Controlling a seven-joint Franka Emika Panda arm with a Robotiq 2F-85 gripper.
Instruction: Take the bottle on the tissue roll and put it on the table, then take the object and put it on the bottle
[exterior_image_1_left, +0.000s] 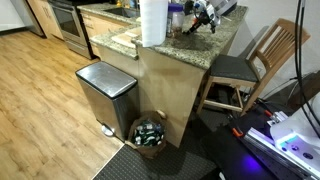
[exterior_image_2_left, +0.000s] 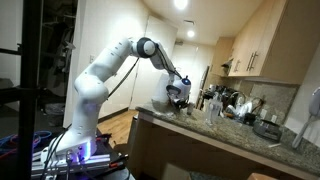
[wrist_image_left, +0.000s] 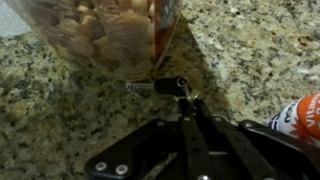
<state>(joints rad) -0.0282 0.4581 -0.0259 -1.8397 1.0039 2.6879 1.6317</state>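
Note:
The white tissue roll (exterior_image_1_left: 153, 22) stands on the granite table (exterior_image_1_left: 125, 40). The bottle, a clear jar of nuts (wrist_image_left: 100, 35) (exterior_image_1_left: 176, 20), stands on the table beside the roll. Nothing shows on top of the roll. My gripper (wrist_image_left: 185, 98) is low over the granite just in front of the bottle, with its fingers pressed together. At their tips is the object, a small black piece with a metal ring (wrist_image_left: 170, 87), which seems pinched between them. The gripper also shows in both exterior views (exterior_image_1_left: 200, 15) (exterior_image_2_left: 178, 95).
An orange and white item (wrist_image_left: 305, 115) lies close on the right of my gripper. Several containers (exterior_image_2_left: 235, 105) crowd the counter. A steel pedal bin (exterior_image_1_left: 105, 95), a basket (exterior_image_1_left: 150, 133) and a wooden chair (exterior_image_1_left: 255, 60) stand by the counter base.

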